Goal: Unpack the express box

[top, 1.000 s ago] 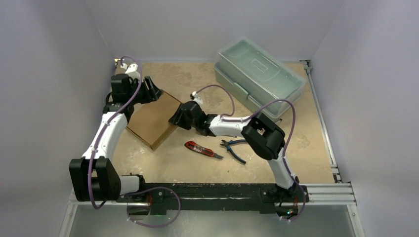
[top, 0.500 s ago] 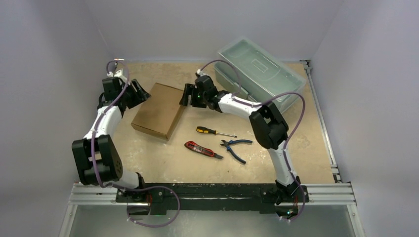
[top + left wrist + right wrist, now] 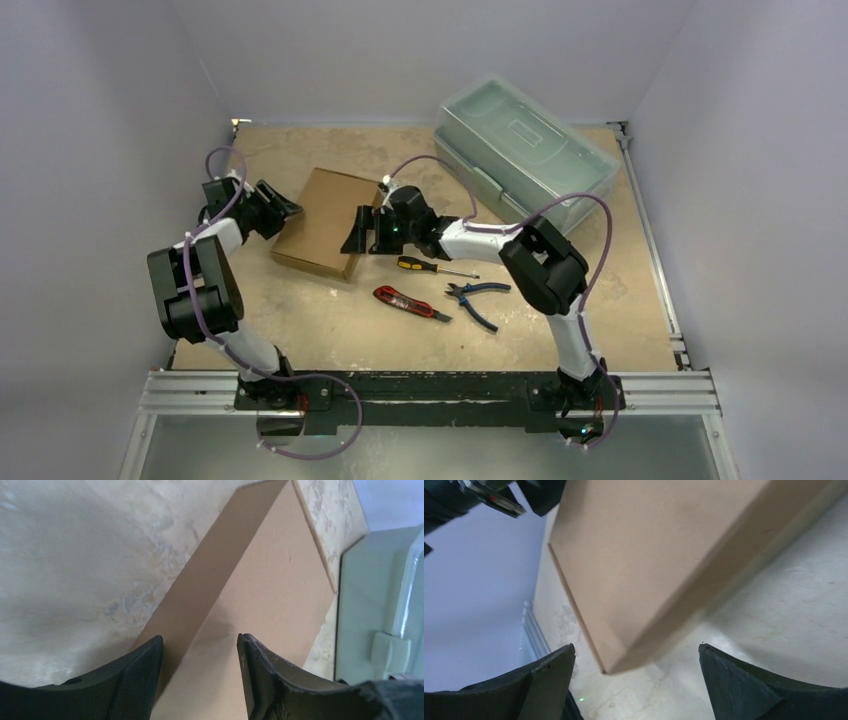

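Express box (image 3: 322, 225) on mottled tan tabletop (image 3: 330, 325), grey walls (image 3: 430, 50)

The left arm was folded tightly, with its elbow raised near the base and its forearm reaching forward and rightward. The left tool (image 3: 283, 208) pointed right, held low, its two fingers parted. The right arm bent sharply leftward at the elbow. The right tool (image 3: 357, 232) pointed left, fingers spread wide.

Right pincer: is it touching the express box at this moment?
Apart. The right wrist view shows the right pincer open, with bare table visible between each finger and the corner of the express box.
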Controlling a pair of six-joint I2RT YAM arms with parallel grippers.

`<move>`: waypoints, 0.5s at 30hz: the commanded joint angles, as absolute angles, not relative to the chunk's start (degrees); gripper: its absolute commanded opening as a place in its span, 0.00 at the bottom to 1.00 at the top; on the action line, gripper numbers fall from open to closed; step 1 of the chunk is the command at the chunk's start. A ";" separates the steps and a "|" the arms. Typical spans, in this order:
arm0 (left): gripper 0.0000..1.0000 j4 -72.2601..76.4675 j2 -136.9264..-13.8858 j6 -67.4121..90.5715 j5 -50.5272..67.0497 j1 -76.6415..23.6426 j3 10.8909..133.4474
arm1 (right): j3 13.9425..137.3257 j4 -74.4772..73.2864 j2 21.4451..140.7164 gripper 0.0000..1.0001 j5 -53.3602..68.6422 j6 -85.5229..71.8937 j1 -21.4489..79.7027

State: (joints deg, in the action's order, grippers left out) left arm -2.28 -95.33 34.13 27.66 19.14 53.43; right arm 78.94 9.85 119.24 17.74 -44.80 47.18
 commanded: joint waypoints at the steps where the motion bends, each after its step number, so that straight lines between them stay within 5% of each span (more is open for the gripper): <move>1: 0.53 7.58 -95.83 39.78 35.63 19.18 49.30 | 81.89 18.49 122.72 0.96 24.78 -52.01 47.90; 15: 0.53 5.97 -89.81 40.24 35.70 9.89 42.85 | 87.09 -4.32 118.95 0.99 13.18 -34.96 42.75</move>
State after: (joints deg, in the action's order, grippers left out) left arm 9.56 -93.45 39.90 31.55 14.13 43.94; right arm 83.50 2.15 122.80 19.22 -42.94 44.10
